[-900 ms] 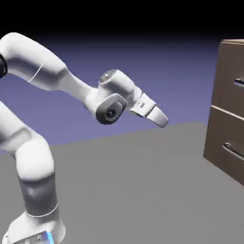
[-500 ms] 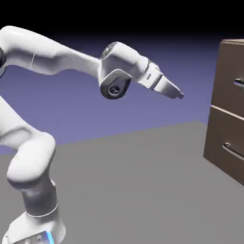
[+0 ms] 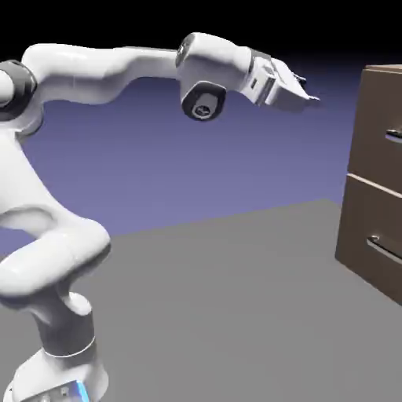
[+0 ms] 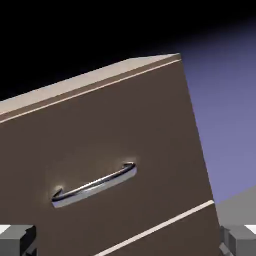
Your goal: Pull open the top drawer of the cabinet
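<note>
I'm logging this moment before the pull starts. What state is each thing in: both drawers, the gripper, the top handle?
Top drawer: closed
Lower drawer: closed
Gripper: open, holding nothing
Top drawer's handle: ungripped, clear of the fingertips

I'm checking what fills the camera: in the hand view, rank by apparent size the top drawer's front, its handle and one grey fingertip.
1. Top drawer's front
2. Handle
3. Fingertip, though nearest the camera

My arm arches up and reaches out, my gripper [image 3: 311, 89] tipped slightly downward, its two fingers spread wide.
</note>
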You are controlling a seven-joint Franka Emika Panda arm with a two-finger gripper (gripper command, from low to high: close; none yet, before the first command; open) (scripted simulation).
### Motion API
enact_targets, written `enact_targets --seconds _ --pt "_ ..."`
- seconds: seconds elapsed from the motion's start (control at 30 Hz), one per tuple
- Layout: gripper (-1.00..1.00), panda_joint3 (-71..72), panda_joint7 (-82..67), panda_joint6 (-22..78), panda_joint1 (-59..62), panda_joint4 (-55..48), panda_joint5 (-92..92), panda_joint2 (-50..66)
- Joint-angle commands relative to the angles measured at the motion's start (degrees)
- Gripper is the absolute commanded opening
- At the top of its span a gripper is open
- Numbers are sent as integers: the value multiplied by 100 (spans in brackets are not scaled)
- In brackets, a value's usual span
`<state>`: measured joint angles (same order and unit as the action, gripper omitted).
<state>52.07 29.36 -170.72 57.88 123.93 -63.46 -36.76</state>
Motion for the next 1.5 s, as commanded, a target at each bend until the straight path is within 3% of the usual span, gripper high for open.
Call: enact_targets --seconds 0.0,1.33,1.47 --pt "0 185 -46 12 208 -132 -225 -15" --pt "0 7570 -1904 478 8514 -5389 -9225 -596" --pt "0 7627 -1443 375 8757 -5852 -9018 -884"
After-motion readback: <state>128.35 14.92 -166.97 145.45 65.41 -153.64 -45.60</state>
